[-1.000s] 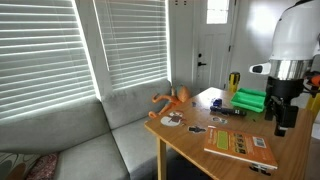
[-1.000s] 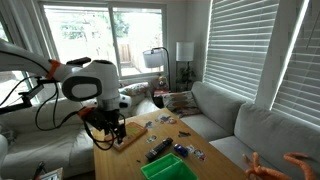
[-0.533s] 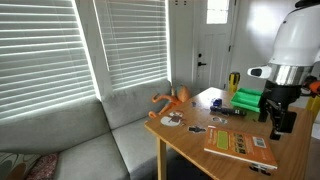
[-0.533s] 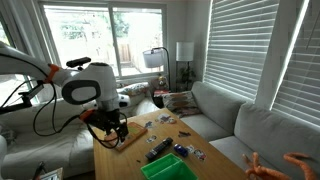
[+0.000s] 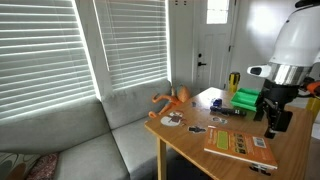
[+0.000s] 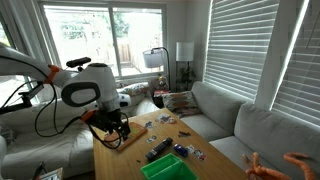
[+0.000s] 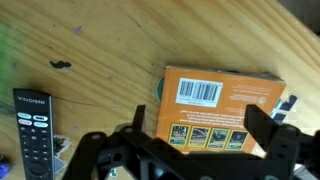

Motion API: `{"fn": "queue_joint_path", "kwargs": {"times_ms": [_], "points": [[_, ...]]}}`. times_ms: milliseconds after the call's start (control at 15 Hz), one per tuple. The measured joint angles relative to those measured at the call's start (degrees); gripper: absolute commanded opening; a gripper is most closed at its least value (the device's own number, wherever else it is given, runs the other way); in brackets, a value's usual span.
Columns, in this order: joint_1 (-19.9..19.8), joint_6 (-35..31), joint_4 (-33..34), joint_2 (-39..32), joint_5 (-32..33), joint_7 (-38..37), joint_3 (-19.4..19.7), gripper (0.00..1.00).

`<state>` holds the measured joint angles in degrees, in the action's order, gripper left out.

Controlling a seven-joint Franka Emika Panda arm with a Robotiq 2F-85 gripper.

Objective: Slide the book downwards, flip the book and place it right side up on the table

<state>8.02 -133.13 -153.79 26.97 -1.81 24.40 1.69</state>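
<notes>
The book (image 7: 222, 98) lies flat on the wooden table (image 7: 110, 45), its orange cover with a barcode and a row of small pictures facing up. In both exterior views it lies near a table edge (image 5: 240, 146) (image 6: 133, 140). My gripper (image 7: 200, 135) is open and hovers just above the book, one finger to the left of it and the other over its right part. The gripper also shows in both exterior views (image 5: 273, 124) (image 6: 118, 130). It holds nothing.
A black remote (image 7: 34, 130) lies to the left of the book. A bright green ridged object (image 5: 250, 100) (image 6: 165, 168) and small cards lie on the table (image 5: 190, 138). A grey couch (image 5: 90, 140) stands beside it, with an orange toy on the couch.
The arm has shifted slightly sideways towards the book. The book has not moved.
</notes>
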Motion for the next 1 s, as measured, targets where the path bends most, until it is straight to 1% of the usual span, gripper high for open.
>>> {"fn": "queue_joint_path", "kwargs": {"times_ms": [67, 133, 200, 533, 733, 800, 1000], "points": [[0.31, -1.02, -0.47, 0.0, -0.31, 0.2, 0.24, 0.74], [0.72, -1.99, -0.95, -0.02, -0.78, 0.55, 0.53, 0.68], [1.23, -2.95, -1.35, -0.02, -1.45, 1.16, 0.84, 0.59], [4.16, -8.21, -3.7, -0.47, -4.6, 5.41, 2.83, 0.24], [5.31, -10.03, -3.83, -1.06, -5.73, 7.77, 4.15, 0.04], [5.62, -10.51, -3.83, -1.29, -6.07, 8.5, 4.57, 0.0], [6.37, -11.34, -3.83, -1.9, -7.5, 10.65, 5.52, 0.0]]}}
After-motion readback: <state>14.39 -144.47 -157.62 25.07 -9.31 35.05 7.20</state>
